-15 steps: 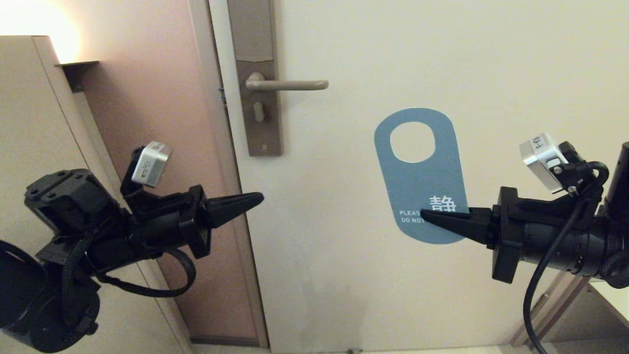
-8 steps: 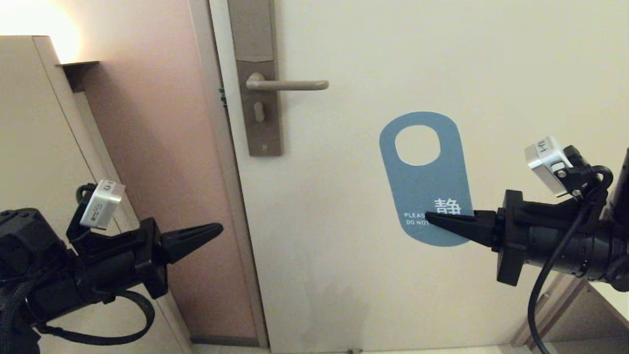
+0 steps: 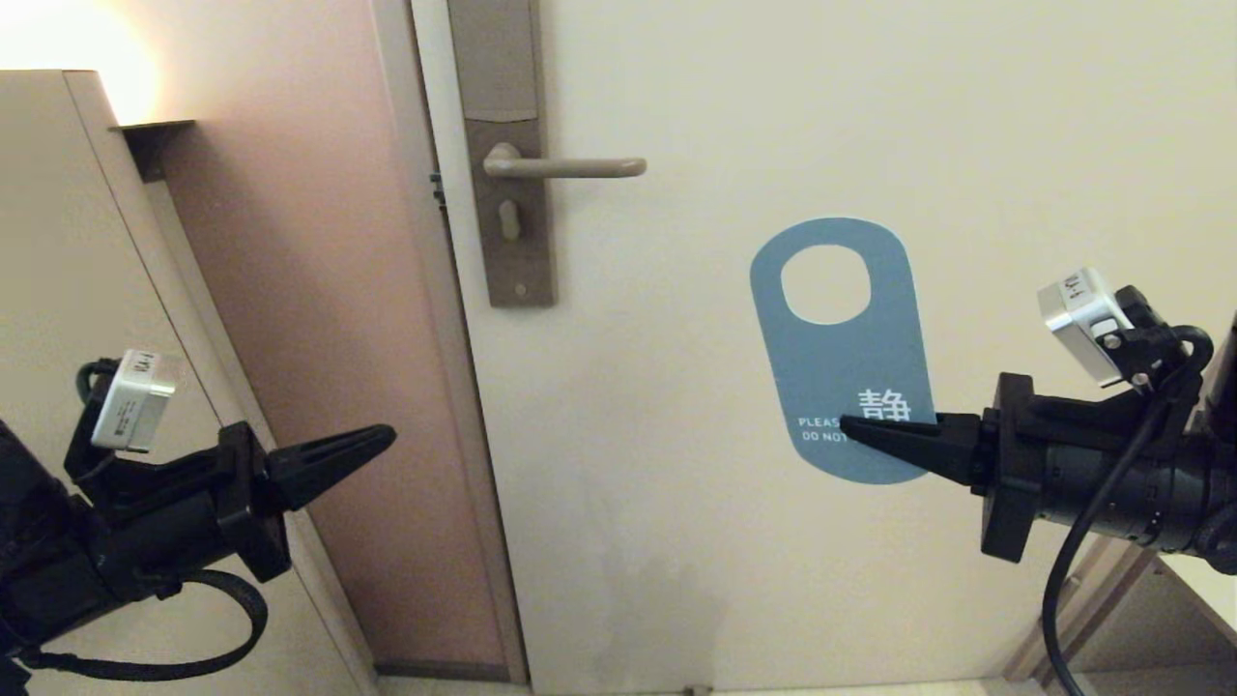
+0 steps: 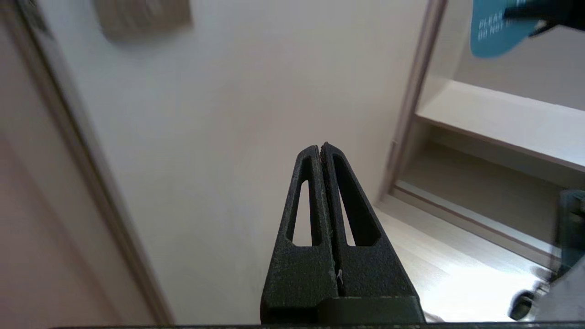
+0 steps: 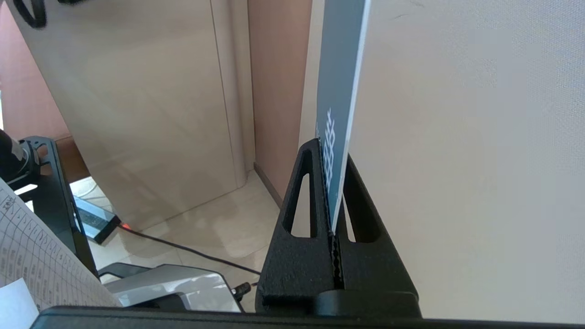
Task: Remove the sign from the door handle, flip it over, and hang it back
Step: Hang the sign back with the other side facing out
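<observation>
While level, right end effector (image 3: 850, 425) pinching sign (image 3: 839, 338), left end effector (image 3: 387, 435) closed

Of the English, we read only "PLEAS" and "DO NOT" on the blue round-ended card sign (image 3: 839, 348); the black right gripper (image 3: 847, 424) covers the rest. The tall grey-brown metal plate (image 3: 500, 145) is cut off at the frame's top.

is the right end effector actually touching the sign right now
Touching. The right wrist view shows the right end effector shut on the sign, its edge pinched between both fingers.
</observation>
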### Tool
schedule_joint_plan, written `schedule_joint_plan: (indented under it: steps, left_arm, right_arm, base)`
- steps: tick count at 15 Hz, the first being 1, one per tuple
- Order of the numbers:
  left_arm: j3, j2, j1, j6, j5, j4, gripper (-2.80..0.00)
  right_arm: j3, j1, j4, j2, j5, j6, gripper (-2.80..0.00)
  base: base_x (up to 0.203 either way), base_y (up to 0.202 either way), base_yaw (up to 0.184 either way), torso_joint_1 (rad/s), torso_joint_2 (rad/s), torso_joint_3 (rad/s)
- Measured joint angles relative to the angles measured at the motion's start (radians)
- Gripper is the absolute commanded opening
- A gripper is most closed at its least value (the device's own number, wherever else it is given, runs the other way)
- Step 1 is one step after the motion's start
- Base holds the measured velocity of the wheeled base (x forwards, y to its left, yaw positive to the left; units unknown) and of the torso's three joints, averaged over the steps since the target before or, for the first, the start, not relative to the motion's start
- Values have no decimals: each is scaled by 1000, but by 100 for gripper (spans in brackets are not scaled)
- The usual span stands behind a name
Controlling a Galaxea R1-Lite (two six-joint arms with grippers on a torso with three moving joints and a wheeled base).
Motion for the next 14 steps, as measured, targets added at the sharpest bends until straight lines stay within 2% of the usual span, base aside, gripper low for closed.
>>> schedule_joint_plan:
  steps: [6,10,14]
  left_arm:
    - [12,-188,87,-6,-1,8,-280]
    - [113,-352,95,-18,1,19,-280]
    - [177,-542,96,-27,13,137,-280]
  right_arm:
    - [1,-2,0,-5,0,-2,-280]
    - [14,-12,0,-19,0,-3,-280]
    - [30,-21,0,-42,0,-4,-280]
  base:
    - [0,0,0,0,0,0]
    - [0,0,0,0,0,0]
    - [0,0,0,0,0,0]
